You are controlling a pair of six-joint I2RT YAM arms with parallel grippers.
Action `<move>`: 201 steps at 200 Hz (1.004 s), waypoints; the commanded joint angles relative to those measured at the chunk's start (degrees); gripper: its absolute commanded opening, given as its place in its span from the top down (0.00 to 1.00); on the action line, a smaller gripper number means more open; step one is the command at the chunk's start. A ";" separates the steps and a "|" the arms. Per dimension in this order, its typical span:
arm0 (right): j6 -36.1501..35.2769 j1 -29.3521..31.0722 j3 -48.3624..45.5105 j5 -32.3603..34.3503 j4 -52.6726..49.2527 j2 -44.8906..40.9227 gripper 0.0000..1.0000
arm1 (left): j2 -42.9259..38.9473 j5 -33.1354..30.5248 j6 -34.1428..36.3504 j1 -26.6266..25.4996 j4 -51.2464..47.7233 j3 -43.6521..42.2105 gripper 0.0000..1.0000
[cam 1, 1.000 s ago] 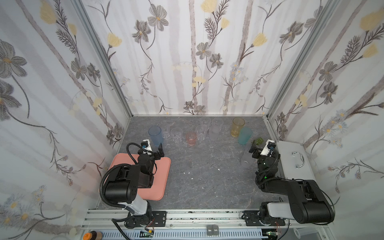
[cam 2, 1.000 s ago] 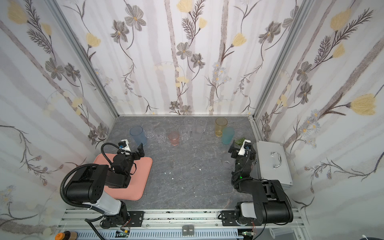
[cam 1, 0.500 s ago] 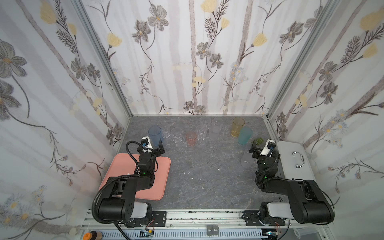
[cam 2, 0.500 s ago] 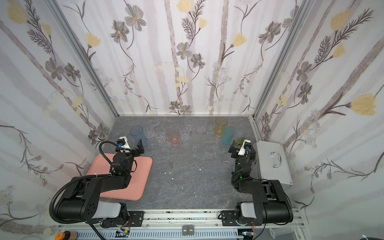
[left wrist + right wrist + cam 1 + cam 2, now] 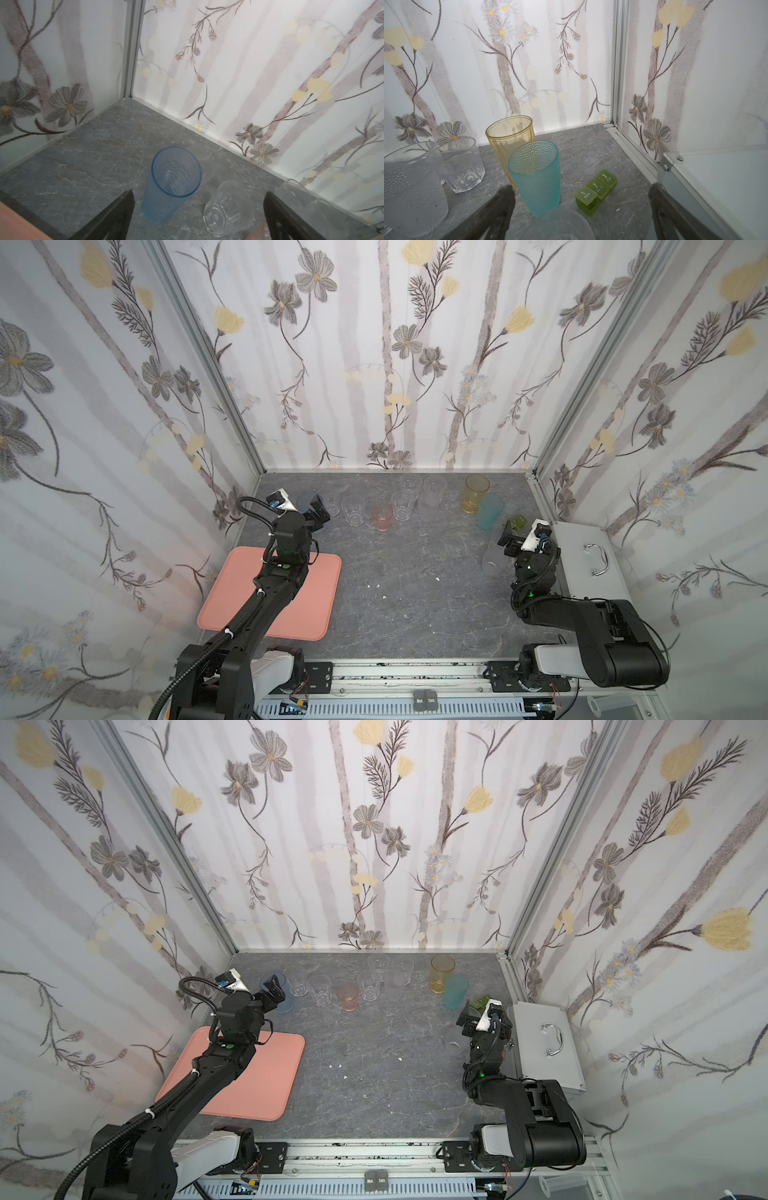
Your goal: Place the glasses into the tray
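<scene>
Left gripper [image 5: 198, 194] and right gripper [image 5: 581, 193] hang wide open, empty; glasses [image 5: 432, 497] stand by back wall [image 5: 386, 406], tray [image 5: 316, 614] bare; going for blue glass [image 5: 166, 199], left gripper may topple clear glass [image 5: 228, 209] just beside.

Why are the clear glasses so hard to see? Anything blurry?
Both top views: soft, even light, clear glasses fade into the grey table; right wrist view: gripper fingers and the nearest frosted glass blurred; left wrist view: blue glass sharp.
</scene>
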 commanded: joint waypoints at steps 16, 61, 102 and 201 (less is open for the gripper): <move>-0.57 0.74 0.56 1.89 -1.66 -2.65 0.00 | -1.47 23.07 -8.57 5.69 -7.59 1.87 0.11; -1.75 5.64 7.93 10.51 -21.89 -13.44 0.00 | -3.28 16.95 -10.35 -0.74 -18.74 -0.46 0.22; 25.58 7.92 30.67 13.65 -71.50 -15.54 0.00 | -5.35 3.84 -12.54 -10.88 -32.14 -2.44 0.15; 37.52 11.71 27.49 -10.16 -71.60 -11.50 0.24 | 3.74 6.31 -17.92 -19.09 -35.87 -9.30 0.12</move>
